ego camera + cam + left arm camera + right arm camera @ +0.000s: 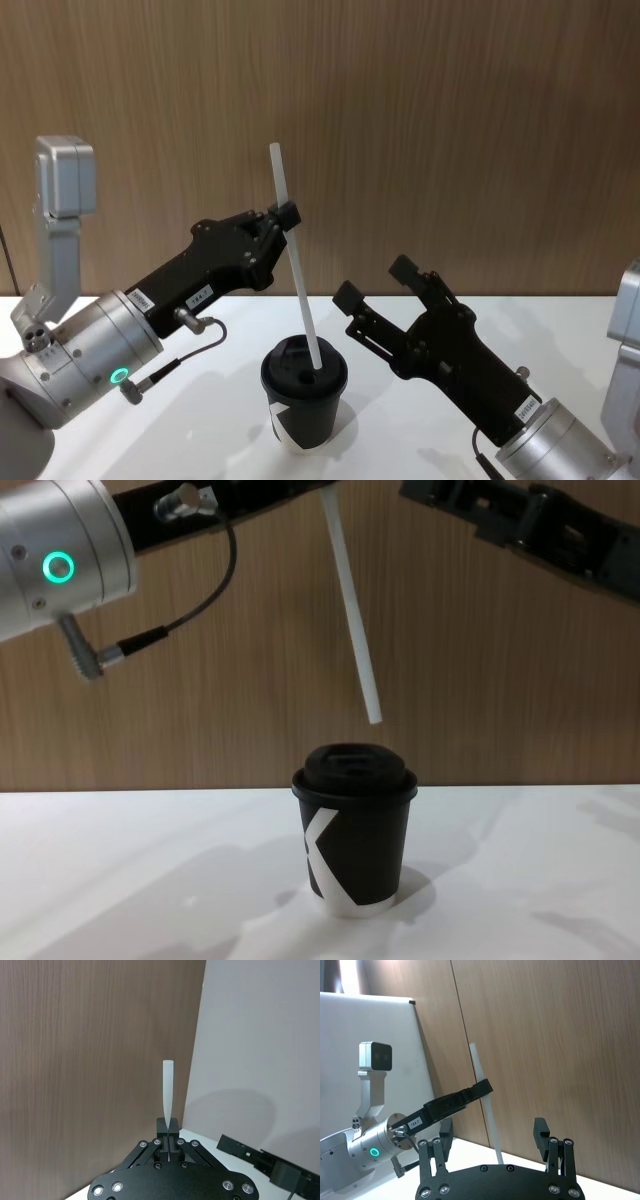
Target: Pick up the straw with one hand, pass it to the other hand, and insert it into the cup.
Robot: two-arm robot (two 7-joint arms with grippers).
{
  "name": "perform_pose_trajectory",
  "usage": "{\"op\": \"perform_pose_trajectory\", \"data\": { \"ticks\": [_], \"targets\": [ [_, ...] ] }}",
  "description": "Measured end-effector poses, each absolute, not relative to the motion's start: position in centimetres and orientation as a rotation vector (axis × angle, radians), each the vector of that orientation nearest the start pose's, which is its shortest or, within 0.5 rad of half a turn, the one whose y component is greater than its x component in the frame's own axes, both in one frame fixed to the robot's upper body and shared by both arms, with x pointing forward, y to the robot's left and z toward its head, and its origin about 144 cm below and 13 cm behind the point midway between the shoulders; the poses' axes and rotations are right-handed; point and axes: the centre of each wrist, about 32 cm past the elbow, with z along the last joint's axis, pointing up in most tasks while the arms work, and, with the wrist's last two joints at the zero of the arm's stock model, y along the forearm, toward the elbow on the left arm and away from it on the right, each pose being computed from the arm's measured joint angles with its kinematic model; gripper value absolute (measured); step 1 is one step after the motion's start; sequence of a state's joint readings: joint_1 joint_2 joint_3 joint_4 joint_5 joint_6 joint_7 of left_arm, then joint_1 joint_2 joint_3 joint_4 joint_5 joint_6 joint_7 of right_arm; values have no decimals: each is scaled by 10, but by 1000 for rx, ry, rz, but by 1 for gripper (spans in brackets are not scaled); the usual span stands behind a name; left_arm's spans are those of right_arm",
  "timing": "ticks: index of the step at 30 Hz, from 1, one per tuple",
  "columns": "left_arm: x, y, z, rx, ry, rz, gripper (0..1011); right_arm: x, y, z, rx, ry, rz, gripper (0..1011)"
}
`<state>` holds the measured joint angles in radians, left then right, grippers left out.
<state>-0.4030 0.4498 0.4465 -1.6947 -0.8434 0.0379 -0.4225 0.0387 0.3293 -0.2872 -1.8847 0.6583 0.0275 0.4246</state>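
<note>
1. Nearest in the head view is the left arm's silver wrist, its green ring lit. From it the left gripper reaches up and forward over the table.
2. Its fingers are clenched on the straw, about a third of the way down. A short length stands above the grip and the longer part hangs below, with the top leaning to the robot's left.
3. The cup stands upright on the table, well forward of the far edge at the wooden wall, with its lid on.
4. In the chest view the straw's lower tip hangs in the air above the lid, clearly apart from it and a little right of its centre.
5. The right gripper hovers to the right of the cup, above the table, fingers spread and holding nothing.
6. The hand-over looks complete. The step in hand is the insertion, and it is not yet begun.
7. The next move calls for bringing the tip over the lid's opening, whose exact place I cannot tell. The straw should then go down along its own slant so the thin tube does not skid off the dome or tip the cup.
</note>
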Motion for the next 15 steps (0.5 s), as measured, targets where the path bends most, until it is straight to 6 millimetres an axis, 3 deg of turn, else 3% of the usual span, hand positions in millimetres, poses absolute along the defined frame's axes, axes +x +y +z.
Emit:
{"op": "perform_pose_trajectory", "data": {
  "ticks": [15],
  "targets": [
    [519, 213, 1280, -329, -70, 665, 10, 442, -207, 1234, 387, 67, -719, 1001]
  ]
}}
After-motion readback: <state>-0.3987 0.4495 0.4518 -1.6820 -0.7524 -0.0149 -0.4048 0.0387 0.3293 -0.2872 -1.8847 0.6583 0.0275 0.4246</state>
